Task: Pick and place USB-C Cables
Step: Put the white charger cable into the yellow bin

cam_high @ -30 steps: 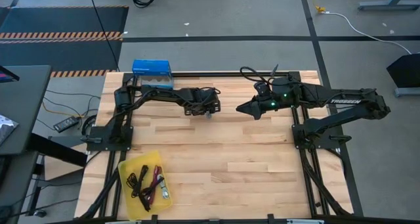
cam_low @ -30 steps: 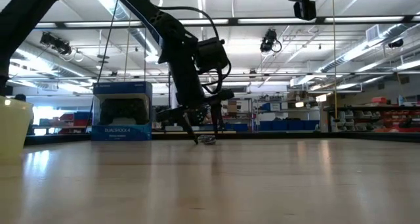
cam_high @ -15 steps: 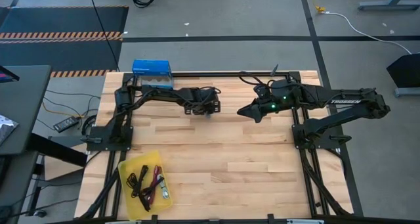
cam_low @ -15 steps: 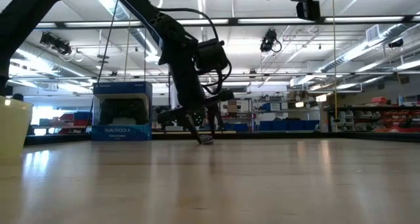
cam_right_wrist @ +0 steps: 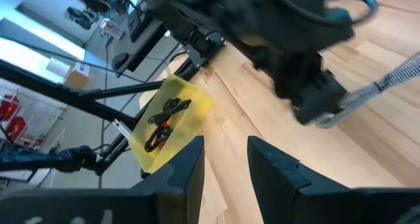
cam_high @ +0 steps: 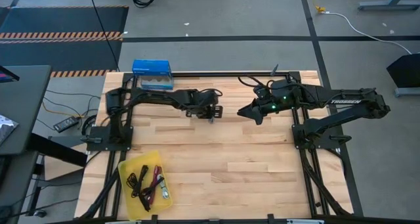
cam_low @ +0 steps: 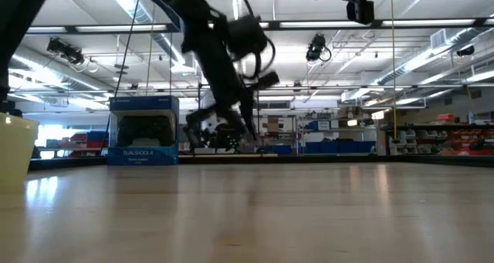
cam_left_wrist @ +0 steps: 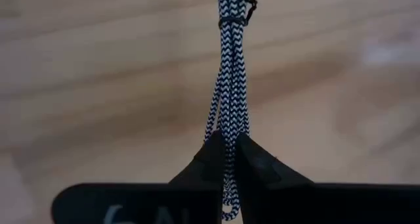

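Left wrist view: left gripper [cam_left_wrist: 226,145] is clamping a grey cable [cam_left_wrist: 230,66] off the counter [cam_left_wrist: 98,73] for the yellow tray [cam_high: 146,182], while the right gripper [cam_high: 258,113] is waiting, fingers apart.

Right arm [cam_high: 344,102]: white lettering "TROSSEN" is showing along its link.
Blue box [cam_low: 143,130]: "DUALSHOCK 4" is showing on its front.

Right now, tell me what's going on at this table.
The left pincer is shut on a grey braided cable and holds it just above the far middle of the table. The right pincer hangs facing it, empty, fingers apart. Several cables already lie in the yellow tray at the near left corner.
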